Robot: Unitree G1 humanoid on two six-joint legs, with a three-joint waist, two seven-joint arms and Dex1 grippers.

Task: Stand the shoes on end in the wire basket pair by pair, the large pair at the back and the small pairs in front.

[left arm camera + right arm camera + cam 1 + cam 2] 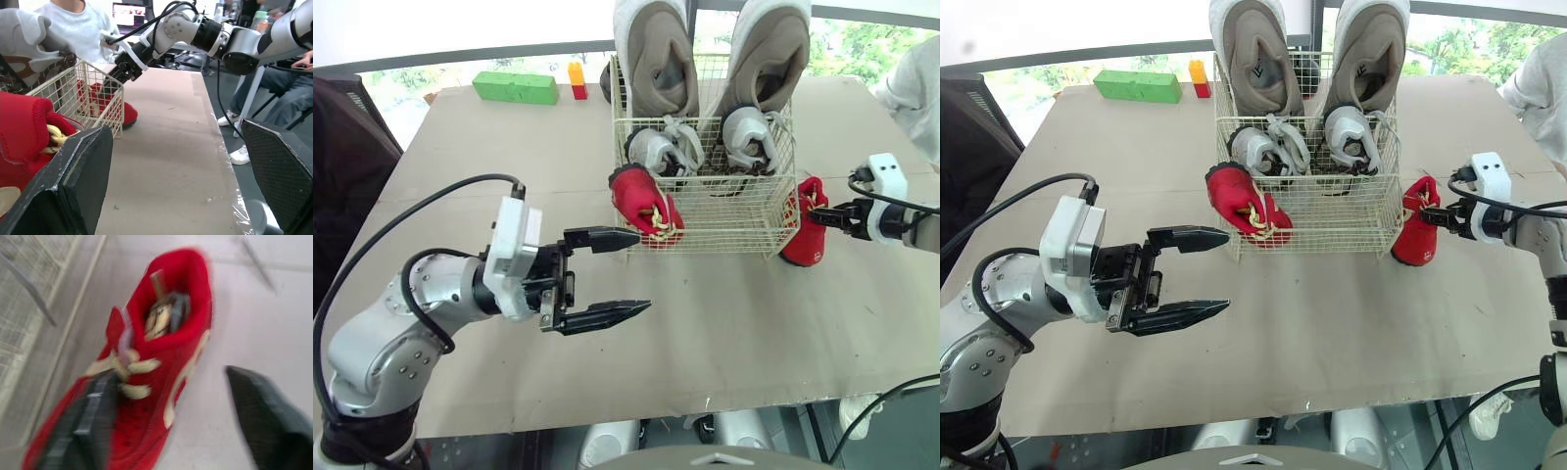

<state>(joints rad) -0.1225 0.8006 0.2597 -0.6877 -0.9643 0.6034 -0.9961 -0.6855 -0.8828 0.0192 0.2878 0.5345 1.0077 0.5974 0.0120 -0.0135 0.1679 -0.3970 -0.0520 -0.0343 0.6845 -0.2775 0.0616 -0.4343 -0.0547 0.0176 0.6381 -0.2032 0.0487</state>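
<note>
The two head views look down and forward over the worktop (440,137) from up high, and both see the same wire basket (724,211). The left wrist view sits low and looks across the worktop at that basket. The right wrist view is very close above a red shoe (146,421).

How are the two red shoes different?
The left red shoe leans on the wire basket's front left corner; the right red shoe stands by its right side. The right gripper is at the right red shoe; the left gripper hangs short of the left red shoe. Both are small, only the right one outside the basket.
</note>
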